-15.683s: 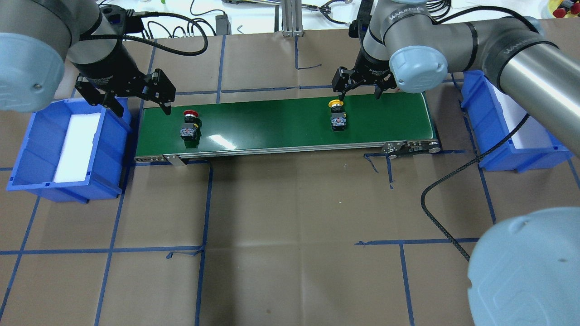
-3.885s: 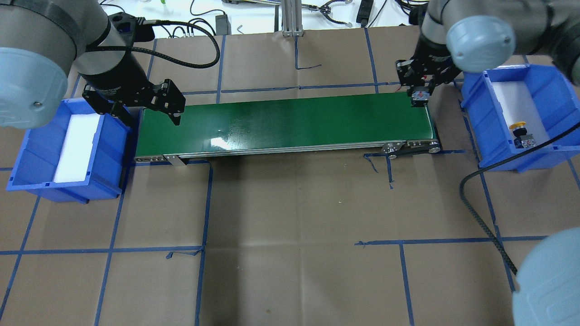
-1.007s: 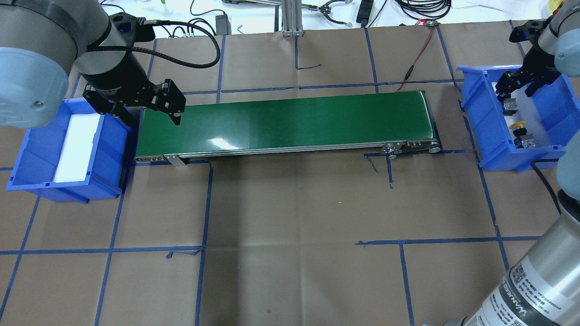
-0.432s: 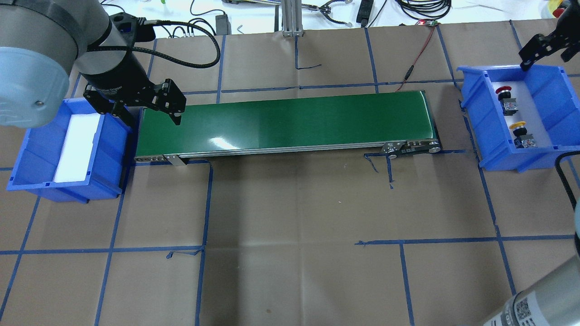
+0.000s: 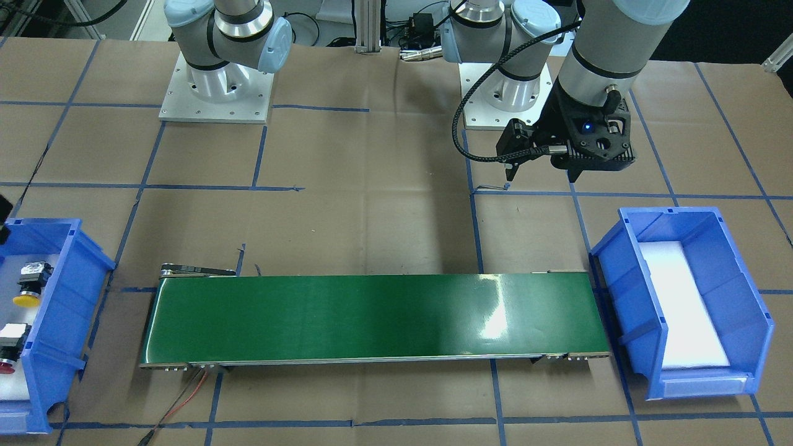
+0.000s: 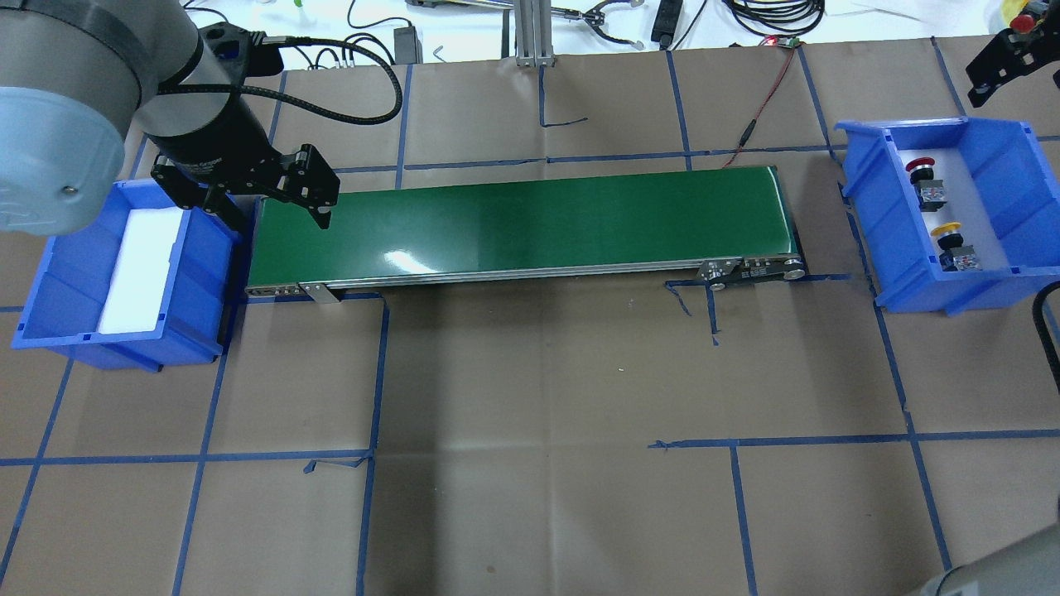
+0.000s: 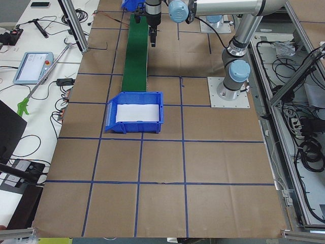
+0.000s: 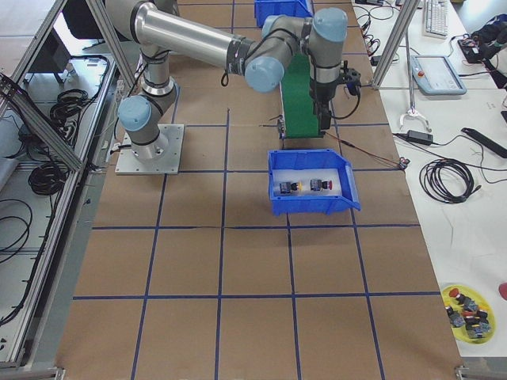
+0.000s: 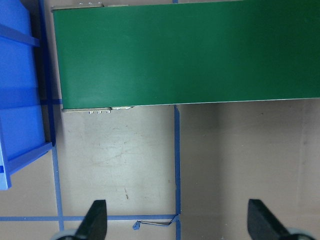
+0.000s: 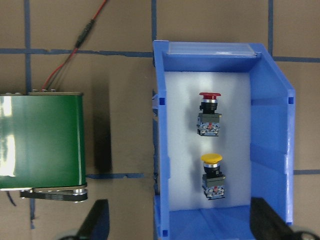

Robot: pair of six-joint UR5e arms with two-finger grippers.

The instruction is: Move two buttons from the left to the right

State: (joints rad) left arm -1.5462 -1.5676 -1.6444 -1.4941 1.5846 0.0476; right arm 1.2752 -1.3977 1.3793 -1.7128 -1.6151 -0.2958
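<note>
Right wrist-mounted view, buttons (image 10: 209,120) in bin (image 10: 272,125), right pincer (image 10: 180,202) spread, seemingly above

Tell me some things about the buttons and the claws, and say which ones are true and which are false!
1. The red button and the yellow button lie in the right bin. True.
2. The yellow button is on the belt. False: it lies in the right bin.
3. The left claw holds a button. False: it is open and holds nothing.
4. The left bin has only a white pad in it. True.
5. The right claw is open. True.
</note>
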